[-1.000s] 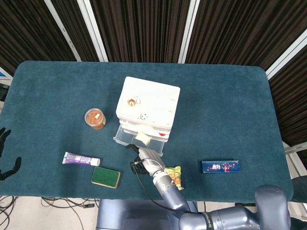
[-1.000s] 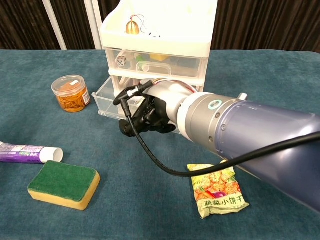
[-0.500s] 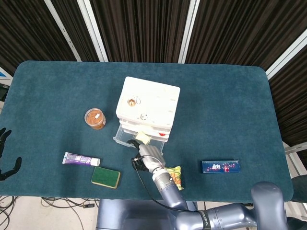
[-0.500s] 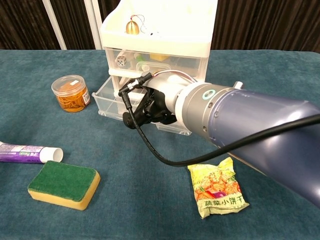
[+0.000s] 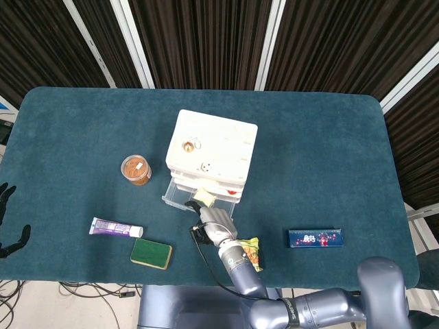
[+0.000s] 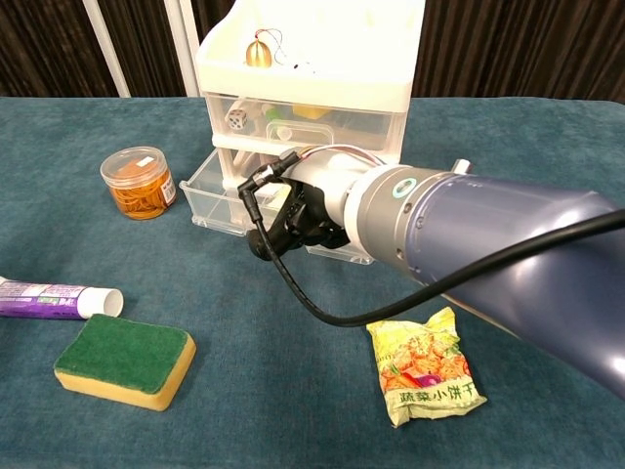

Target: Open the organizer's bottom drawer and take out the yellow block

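1. Organizer (image 5: 211, 149) (image 6: 311, 78): white, three clear drawers, standing mid-desk (image 5: 329, 144); place unchanged from the earlier frames. A small bell (image 6: 258, 51) sits on its top.
2. Bottom drawer (image 5: 180, 197) (image 6: 210, 188): pulled out toward the robot, as it was a second ago.
3. Yellow block (image 5: 203, 197): in the head view a pale yellow piece lies at the right part of the open drawer, just beyond the right hand; in the chest view the hand partly hides it.
4. Right hand (image 5: 212, 224) (image 6: 298, 210): at the drawer's front edge, fingers curled inward. Since a second ago it has moved slightly up toward the drawer; since half a second ago, hardly at all. Whether it grips anything cannot be told.
5. Left hand (image 5: 7, 223): at the far left edge of the head view, off the desk, fingers apart, holding nothing; unmoved.
6. Jar (image 5: 136, 170) (image 6: 141, 182): orange contents, left of the organizer; unmoved.
7. Tube (image 5: 116, 227) (image 6: 54, 298): lying near the front-left edge; unmoved.
8. Sponge (image 5: 151, 253) (image 6: 124, 361): green over yellow, just right of the tube; unmoved.
9. Snack packet (image 5: 250, 250) (image 6: 425, 366): beside the right arm; unmoved.
10. Blue box (image 5: 315, 238): lying flat at front right; unmoved.
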